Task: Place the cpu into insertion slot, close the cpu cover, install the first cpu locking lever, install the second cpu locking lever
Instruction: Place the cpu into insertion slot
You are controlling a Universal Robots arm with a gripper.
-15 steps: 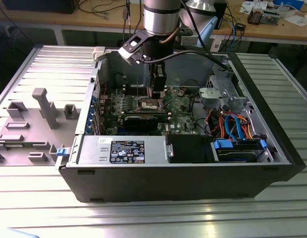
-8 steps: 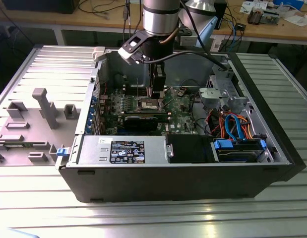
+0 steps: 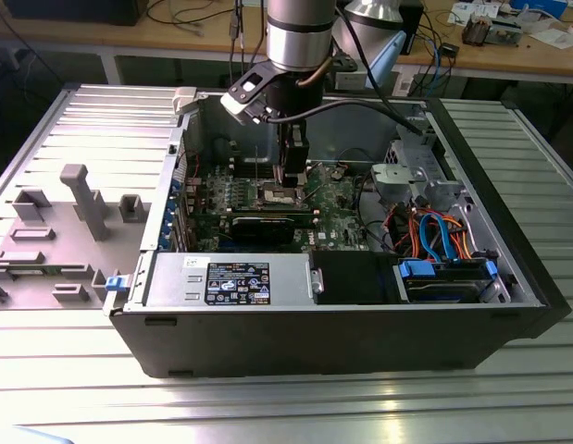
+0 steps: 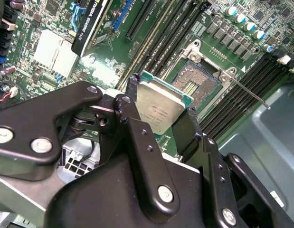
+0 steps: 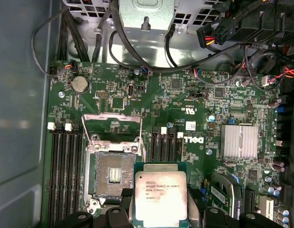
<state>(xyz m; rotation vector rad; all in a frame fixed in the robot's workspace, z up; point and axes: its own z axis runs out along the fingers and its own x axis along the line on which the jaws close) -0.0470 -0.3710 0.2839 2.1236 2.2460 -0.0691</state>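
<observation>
The end effector [image 4: 162, 99] is clenched on the cpu [image 5: 161, 197], holding it near the open insertion slot [image 5: 113, 173].

Silvery cpu [image 5: 160, 197], teal-green rim; green mobo [image 5: 151, 95]; insertion slot [image 5: 112, 173] dark centre.

cpu [image 5: 160, 197] above motherboard [image 5: 154, 97], near insertion slot [image 5: 111, 173]

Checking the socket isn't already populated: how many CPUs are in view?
1. The cpu is clamped in the gripper, not yet in the insertion slot, whose contacts lie bare with the cpu cover raised.
</observation>
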